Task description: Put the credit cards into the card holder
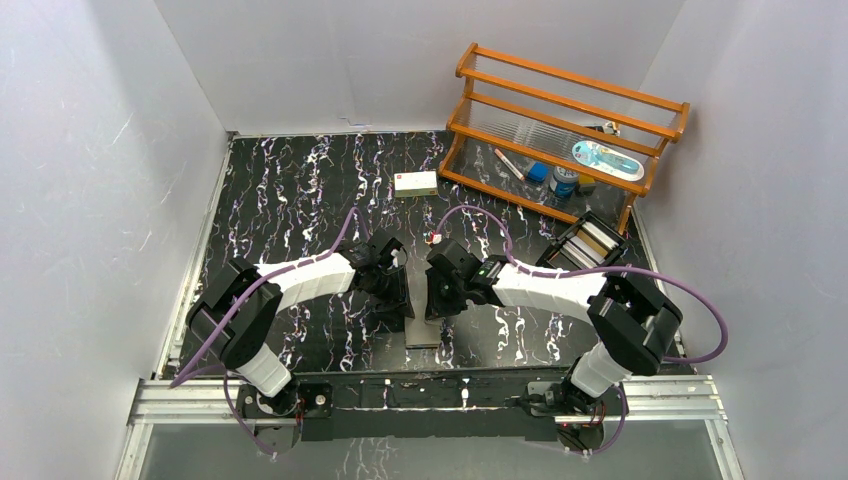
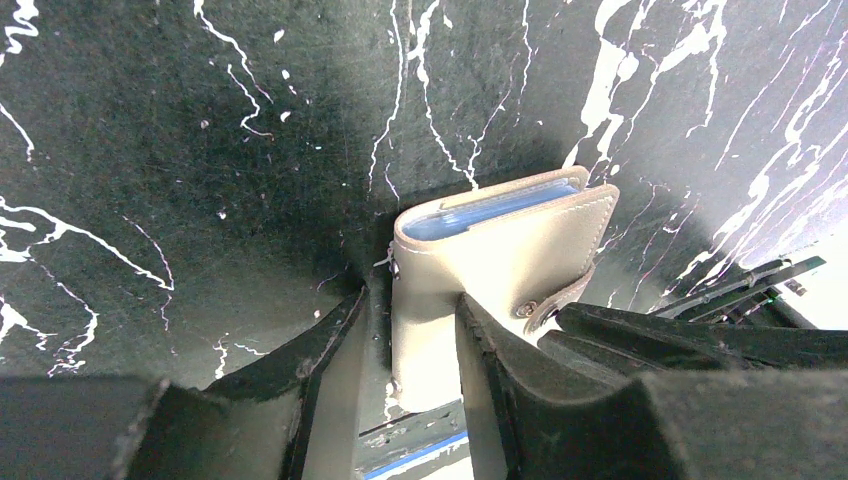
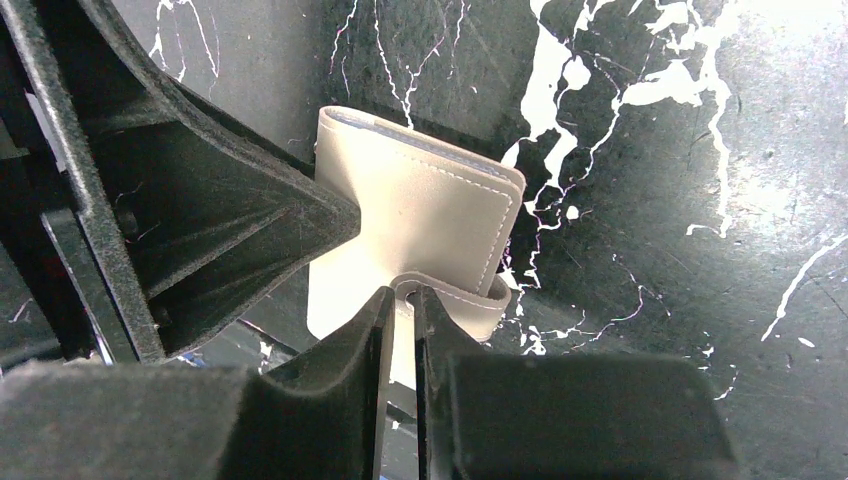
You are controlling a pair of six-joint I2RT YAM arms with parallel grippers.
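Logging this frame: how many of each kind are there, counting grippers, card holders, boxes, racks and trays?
Grippers: 2, the left gripper and the right gripper
card holder: 1
white box: 1
wooden rack: 1
black tray: 1
Total: 6

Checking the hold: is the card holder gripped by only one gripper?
Yes: the left gripper is part open around the card holder's edge while the right gripper pinches its snap tab.

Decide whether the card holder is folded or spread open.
Folded: the card holder has its covers together, blue lining showing only along one edge; snap tab fastened or not: cannot tell.
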